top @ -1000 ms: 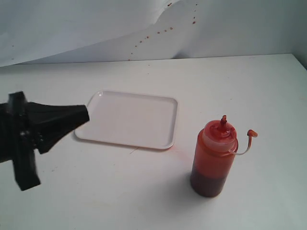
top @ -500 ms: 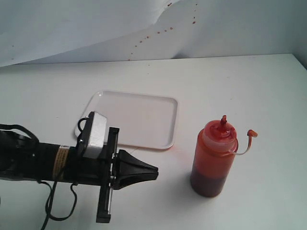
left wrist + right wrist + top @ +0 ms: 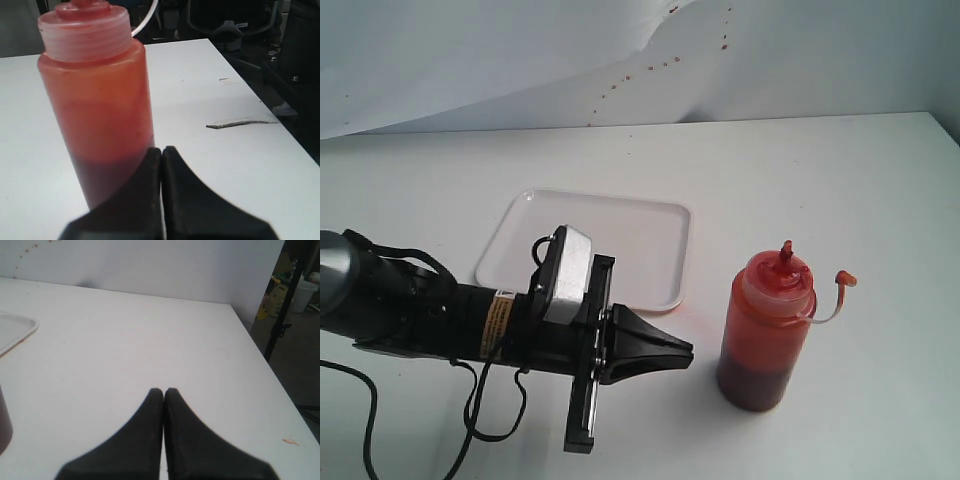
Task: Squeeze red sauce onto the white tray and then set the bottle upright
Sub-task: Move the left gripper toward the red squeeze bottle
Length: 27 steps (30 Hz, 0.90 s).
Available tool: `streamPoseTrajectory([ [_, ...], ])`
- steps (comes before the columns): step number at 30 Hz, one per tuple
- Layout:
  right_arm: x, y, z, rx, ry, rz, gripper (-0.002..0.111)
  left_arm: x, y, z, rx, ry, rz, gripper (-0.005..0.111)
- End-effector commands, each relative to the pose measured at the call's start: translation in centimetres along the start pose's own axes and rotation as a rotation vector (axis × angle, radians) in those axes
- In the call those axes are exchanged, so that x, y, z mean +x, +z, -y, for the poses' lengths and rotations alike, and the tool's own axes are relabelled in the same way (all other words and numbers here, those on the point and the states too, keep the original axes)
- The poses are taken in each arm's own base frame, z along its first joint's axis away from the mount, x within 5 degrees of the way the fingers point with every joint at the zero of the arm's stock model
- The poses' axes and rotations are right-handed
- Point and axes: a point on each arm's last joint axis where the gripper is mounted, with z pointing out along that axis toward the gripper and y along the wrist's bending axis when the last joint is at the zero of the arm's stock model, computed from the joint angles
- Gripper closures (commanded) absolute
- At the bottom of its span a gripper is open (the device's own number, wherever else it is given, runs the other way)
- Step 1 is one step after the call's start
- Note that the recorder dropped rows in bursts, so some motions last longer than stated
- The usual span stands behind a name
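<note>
Left gripper (image 3: 686,350) pinched together, empty, near bottle (image 3: 765,330). Soft-walled, bottom-heavy, probably slick; needs opening, then gentle mid-body hold.

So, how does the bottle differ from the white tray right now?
The bottle stands upright and tall; the white tray lies flat and low. The bottle is translucent red with dark sauce at its bottom; the tray is plain white, no sauce visible. Both rest on the table.
</note>
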Motion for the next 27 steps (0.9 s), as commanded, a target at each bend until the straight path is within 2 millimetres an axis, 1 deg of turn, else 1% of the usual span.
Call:
streamPoseTrajectory([
  [1,0.11,0.02,0.02,0.007,0.004,-0.001,0.108,-0.18,0.16,0.02,0.003,0.001,0.019,0.107],
  [21,0.11,0.02,0.02,0.007,0.004,-0.001,0.108,-0.17,0.16,0.03,0.004,0.002,0.019,0.107],
  [27,0.11,0.02,0.02,0.007,0.004,-0.001,0.108,-0.18,0.16,0.01,0.002,0.001,0.019,0.102],
])
